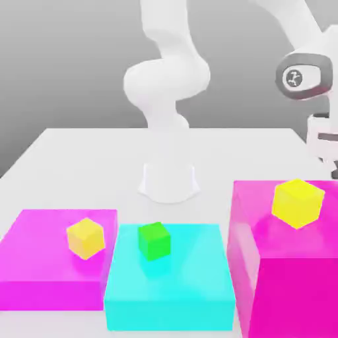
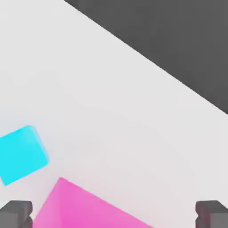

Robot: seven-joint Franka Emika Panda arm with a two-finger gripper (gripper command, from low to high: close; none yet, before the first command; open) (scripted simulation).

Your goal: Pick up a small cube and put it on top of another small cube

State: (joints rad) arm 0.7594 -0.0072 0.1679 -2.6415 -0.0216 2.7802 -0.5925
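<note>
**Presenting the open gripper (image 2: 114, 214) and the lemon-yellow cube (image 1: 298, 204)**

Showing, in the exterior view, the lemon-yellow cube lying on top of the tall magenta block (image 1: 295, 284), at the exterior view's right. Showing also the green cube (image 1: 154, 241) sitting on the low cyan block (image 1: 169, 300), in the middle, and the golden-yellow cube (image 1: 86, 239) resting on the low violet-magenta block (image 1: 49, 295), at the exterior view's left. Displaying the arm (image 1: 168, 99) rising from the pale table (image 1: 86, 158) behind the blocks and reaching toward the exterior view's right edge. Depicting, in the hand view, the gripper standing with both fingers wide apart. Including there a cyan surface (image 2: 22, 153) and a pink surface (image 2: 89, 209), lying apart from each other.
</note>
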